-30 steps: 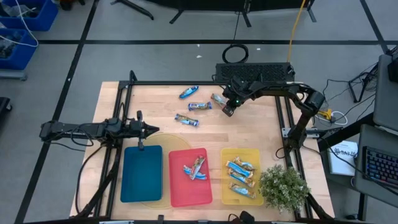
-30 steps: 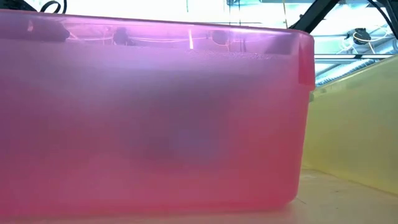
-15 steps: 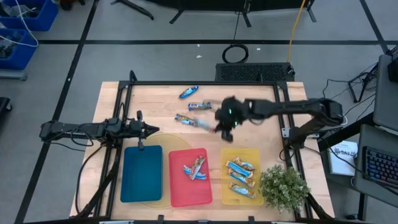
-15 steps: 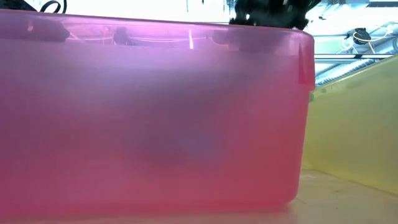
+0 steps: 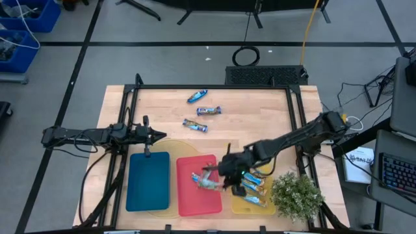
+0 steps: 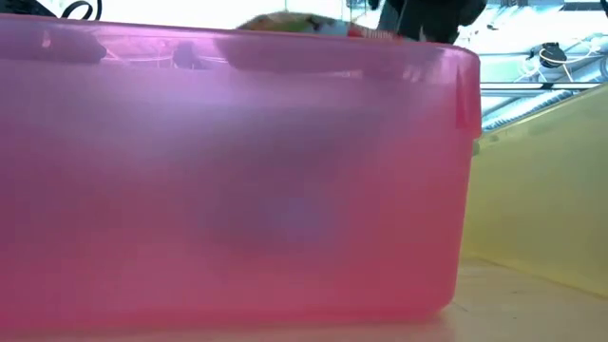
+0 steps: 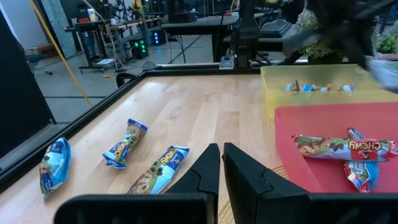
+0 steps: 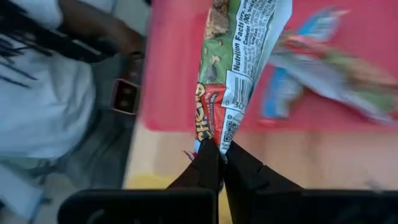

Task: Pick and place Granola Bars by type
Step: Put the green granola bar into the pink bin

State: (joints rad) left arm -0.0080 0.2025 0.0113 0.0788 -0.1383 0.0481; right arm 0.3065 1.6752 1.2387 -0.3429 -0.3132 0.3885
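My right gripper hangs over the red tray, shut on a granola bar in a green, red and white wrapper. The low view shows this bar above the tray's rim. Two bars lie inside the red tray, and several lie in the yellow tray. Three more bars lie flat on the far half of the table. My left gripper waits shut at the table's left, above the blue tray. My right gripper pinches the bar's wrapper end between its two fingers. The fingers lie along the bar, which sticks out ahead of them. The bar is lifted clear over the red tray's floor.
A potted plant stands at the near right corner beside the yellow tray. A black frame rail runs round the table. The wood between the loose bars and the trays is bare. In the low view, the red tray's wall blocks most of the scene.
My right gripper has carried one bar from the far part of the table, near the loose bars, toward the near edge and a little left. It now hangs over the red tray with the bar lifted clear. The other bars have stayed in place.
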